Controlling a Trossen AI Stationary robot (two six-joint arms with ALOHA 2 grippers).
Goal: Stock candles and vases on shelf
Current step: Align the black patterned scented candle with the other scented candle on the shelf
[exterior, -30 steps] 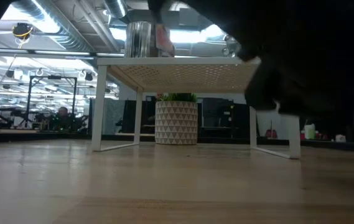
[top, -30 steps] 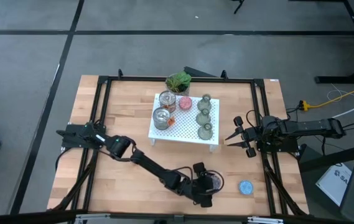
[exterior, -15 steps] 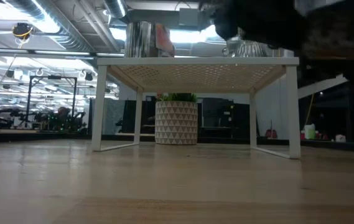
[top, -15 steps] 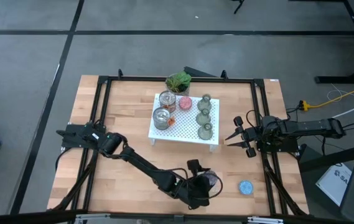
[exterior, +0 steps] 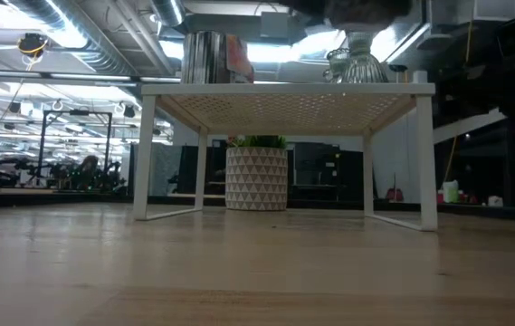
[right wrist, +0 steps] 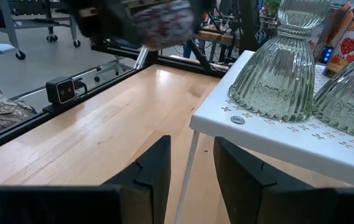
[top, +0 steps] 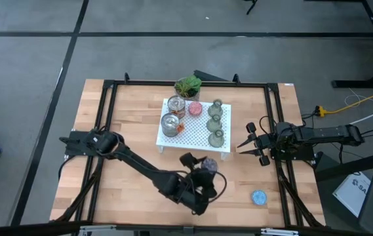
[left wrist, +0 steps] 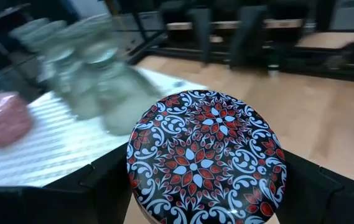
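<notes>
1. My left gripper (top: 202,172) hangs above the tabletop (top: 134,137), just off the near edge of the shelf (top: 196,136), its jaws clamped on a dark blue-purple candle (left wrist: 206,154) with a red, white and pale blue floral top.
2. My right gripper (top: 252,145) waits just beside the shelf's right end, near the tabletop's right edge; its jaws stand a little apart, grasping nothing.
3. On the shelf I see two silver tin candles (top: 170,124) along the left side, a pink candle (top: 195,109) near the far edge, and three olive-green vases (top: 215,123) in a row down the right side.
4. A light blue candle (top: 258,197) lies on the tabletop near the near-right corner.
5. A potted plant (top: 187,86) stands just beyond the shelf's far edge.
</notes>
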